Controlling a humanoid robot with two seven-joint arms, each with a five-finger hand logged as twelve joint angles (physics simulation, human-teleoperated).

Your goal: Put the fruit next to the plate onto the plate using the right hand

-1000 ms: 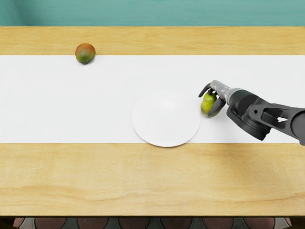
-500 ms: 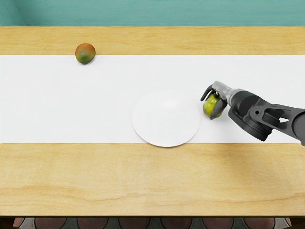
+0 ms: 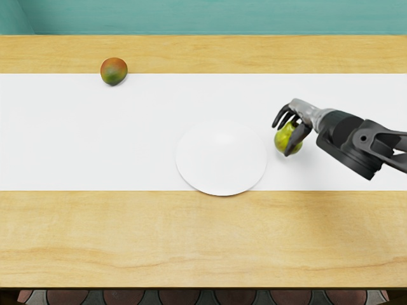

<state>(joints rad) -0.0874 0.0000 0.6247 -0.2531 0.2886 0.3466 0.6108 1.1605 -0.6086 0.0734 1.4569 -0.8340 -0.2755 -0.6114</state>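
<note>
Fingers (image 3: 279,118) of our right hand (image 3: 291,129) curled around the green fruit (image 3: 283,138); we feared a loose grip dropping it short of the plate (image 3: 210,173).

From my station I see a light wooden bench (image 3: 191,241) filling most of the head view, with its grain running left to right. A white strip (image 3: 95,140) covers its middle band from edge to edge, with bare wood in front and behind. A teal wall (image 3: 210,16) stands beyond the far edge. Below the near edge shows a dark tiled floor (image 3: 191,297). Lighting is even and shadows are soft.
</note>
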